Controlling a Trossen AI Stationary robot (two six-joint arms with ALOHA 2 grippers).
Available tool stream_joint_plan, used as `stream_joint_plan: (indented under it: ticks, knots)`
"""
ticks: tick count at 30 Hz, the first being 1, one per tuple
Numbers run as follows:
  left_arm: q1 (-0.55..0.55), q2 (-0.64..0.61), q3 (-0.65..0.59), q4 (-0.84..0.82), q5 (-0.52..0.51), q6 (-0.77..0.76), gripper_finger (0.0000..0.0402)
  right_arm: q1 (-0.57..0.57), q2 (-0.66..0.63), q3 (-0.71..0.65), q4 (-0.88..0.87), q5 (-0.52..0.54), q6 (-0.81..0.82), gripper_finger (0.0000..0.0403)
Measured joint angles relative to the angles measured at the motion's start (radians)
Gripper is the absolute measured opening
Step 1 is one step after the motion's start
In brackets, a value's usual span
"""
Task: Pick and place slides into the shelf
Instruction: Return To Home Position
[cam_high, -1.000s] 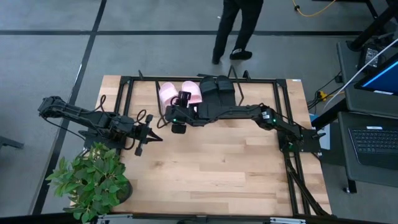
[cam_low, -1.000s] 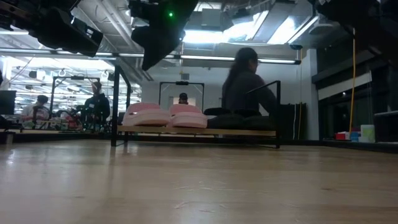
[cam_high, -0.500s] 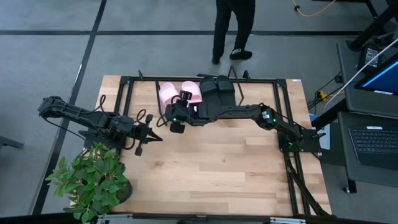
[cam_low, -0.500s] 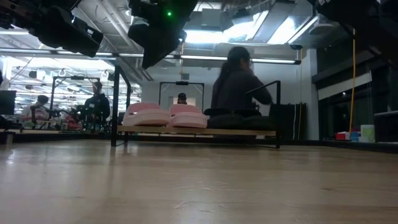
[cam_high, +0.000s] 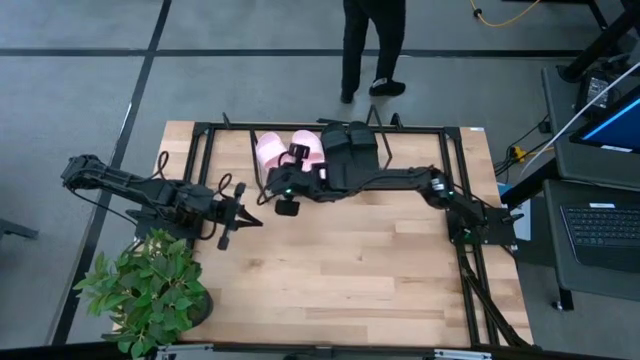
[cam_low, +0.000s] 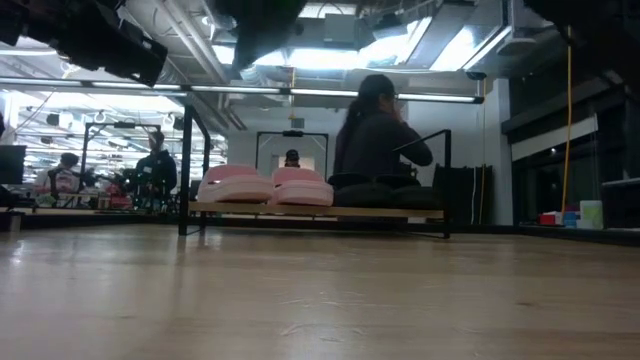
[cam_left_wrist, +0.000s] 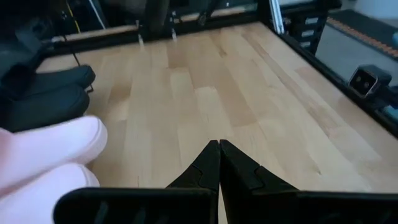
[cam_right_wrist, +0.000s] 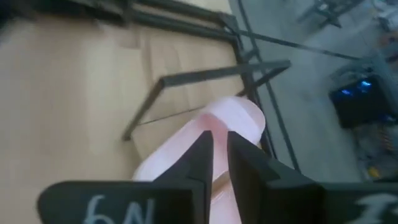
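Observation:
Two pale pink slides (cam_high: 270, 150) (cam_low: 237, 185) and two black slides (cam_high: 352, 145) (cam_low: 385, 194) lie side by side, soles down, on the slanted wooden shelf (cam_low: 400, 211) at the table's far edge. My right gripper (cam_high: 297, 156) (cam_right_wrist: 217, 140) hovers above the pink slides. Only a narrow gap shows between its fingers, with nothing in it. My left gripper (cam_high: 245, 217) (cam_left_wrist: 219, 147) is shut and empty over the table's left part, its fingers pointing toward the table's right edge.
A large black metal frame (cam_high: 330, 127) borders the table's far and right sides. A potted plant (cam_high: 150, 290) stands at the near left corner. A person (cam_high: 372, 45) stands just beyond the far edge. Bare wood (cam_high: 350, 270) fills the table's middle and near part.
My right gripper has gone up: in the low view it has risen closer to the picture's top. The slides have stayed where they were on the shelf. The person behind the table has shifted a little to the left.

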Motion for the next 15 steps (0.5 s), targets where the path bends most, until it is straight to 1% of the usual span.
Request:
stream_joint_plan:
  ticks: [2,4,7,9,10,12,15]
  knots:
    - [0.0,-0.002,0.0,0.028,0.0,0.0,0.0,0.002,-0.039,0.004,-0.029,-0.041,0.004,0.0054]
    - [0.0,-0.004,0.0,0.053,0.0,0.009,0.0,-0.001,-0.066,0.004,-0.068,-0.105,0.021,0.0057]
    - [0.001,-0.034,0.0,0.041,0.0,0.028,0.0,-0.002,-0.079,0.0,-0.096,-0.237,0.046,0.0059]
    - [0.001,-0.072,0.0,0.025,-0.003,0.045,0.0,0.008,-0.088,-0.03,-0.059,-0.329,0.05,0.0059]
    - [0.001,-0.097,0.0,0.01,-0.007,0.053,0.0,0.015,-0.092,-0.058,-0.023,-0.344,0.048,0.0059]
    - [0.001,-0.153,0.0,-0.019,-0.016,0.058,0.0,0.026,-0.098,-0.133,0.031,-0.335,0.035,0.0059]
    - [0.001,-0.246,0.0,-0.082,-0.041,0.051,0.0,0.033,-0.129,-0.238,0.118,-0.266,0.044,0.0059]
